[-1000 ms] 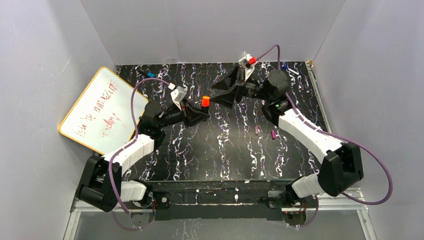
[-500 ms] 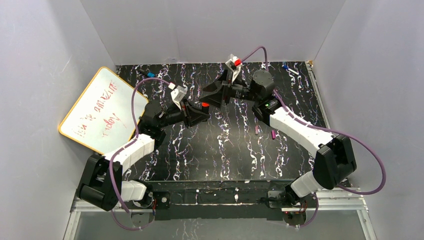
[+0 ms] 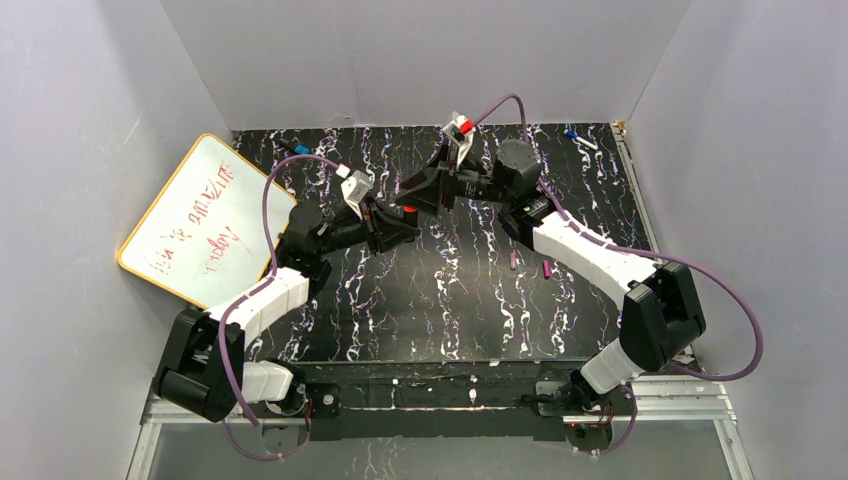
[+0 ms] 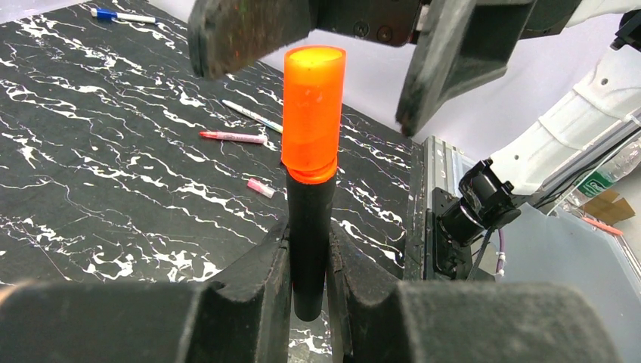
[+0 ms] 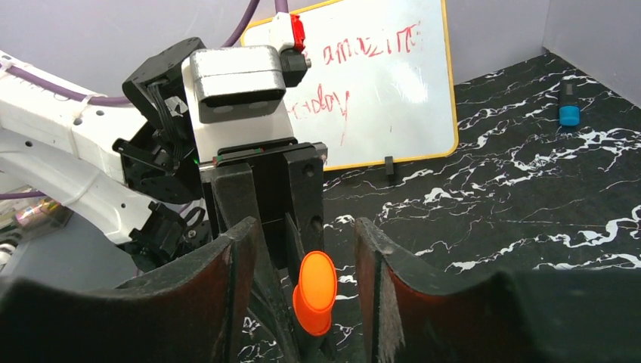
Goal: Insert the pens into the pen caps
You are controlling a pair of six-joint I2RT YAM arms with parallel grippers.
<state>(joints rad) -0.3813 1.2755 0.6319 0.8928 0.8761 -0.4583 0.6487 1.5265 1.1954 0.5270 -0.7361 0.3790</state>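
My left gripper [image 4: 308,261] is shut on the black pen [image 4: 309,219] and holds it upright above the table. The red-orange cap [image 4: 313,106] sits on the pen's top end. My right gripper [image 5: 306,253] is open, with one finger on each side of the cap [image 5: 316,291], not touching it. In the top view the two grippers meet at the back middle of the table, left [image 3: 400,222] and right [image 3: 412,190]. A magenta pen [image 4: 232,137], a magenta cap [image 4: 260,187] and a pale grey pen [image 4: 253,115] lie on the table.
A whiteboard [image 3: 195,220] with red writing leans at the left wall. A blue cap [image 3: 301,149] lies near its far corner. A blue-capped marker [image 3: 578,138] lies at the back right. Two magenta pieces [image 3: 514,260] [image 3: 548,268] lie right of centre.
My right gripper has moved left and now straddles the red-orange cap on the pen. My left gripper has stayed almost in place with the pen.
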